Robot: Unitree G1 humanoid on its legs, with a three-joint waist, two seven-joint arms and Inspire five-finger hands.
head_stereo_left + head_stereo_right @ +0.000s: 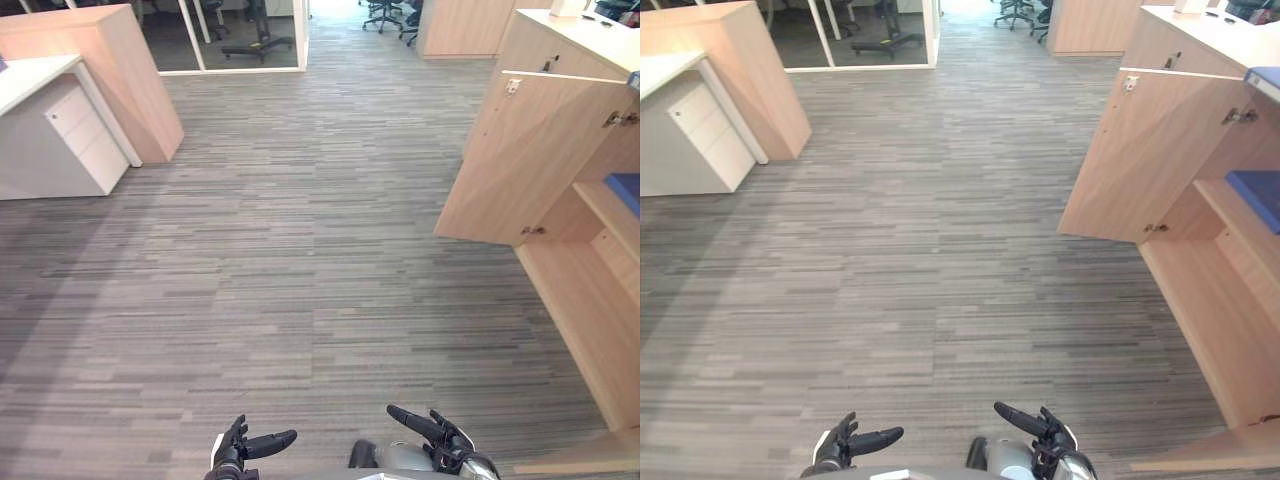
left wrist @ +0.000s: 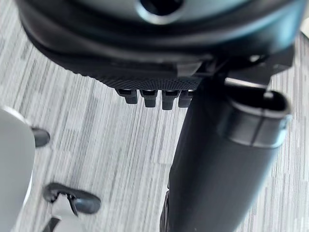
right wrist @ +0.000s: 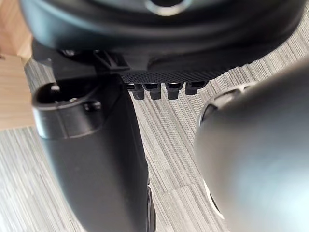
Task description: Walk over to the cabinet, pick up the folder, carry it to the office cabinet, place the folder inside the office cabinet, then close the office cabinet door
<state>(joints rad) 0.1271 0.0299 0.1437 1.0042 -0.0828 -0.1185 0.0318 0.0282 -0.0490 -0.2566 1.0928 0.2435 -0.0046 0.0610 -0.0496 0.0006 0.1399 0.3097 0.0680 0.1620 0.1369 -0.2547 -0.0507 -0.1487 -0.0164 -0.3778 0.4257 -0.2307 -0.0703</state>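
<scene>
A blue folder [image 1: 1257,192] lies on the middle shelf inside the light wood office cabinet [image 1: 585,300], which stands at my right. The cabinet's door [image 1: 520,150] is swung wide open toward the room. A second blue edge [image 1: 1265,78] shows higher up by the cabinet's top. My left hand [image 1: 245,447] hangs low at the bottom of the eye views, fingers relaxed and holding nothing. Just to its right, my right hand [image 1: 432,430] is likewise open and empty, a little left of the cabinet's front. Both wrist views show striped carpet past the straight fingers [image 2: 154,99] and fingers [image 3: 164,89].
Grey striped carpet [image 1: 290,250] stretches ahead. A white drawer unit [image 1: 75,140] and a wood partition [image 1: 115,70] stand at the far left. Office chairs [image 1: 255,35] sit behind a glass wall at the back. Small items lie on the cabinet top [image 1: 590,20].
</scene>
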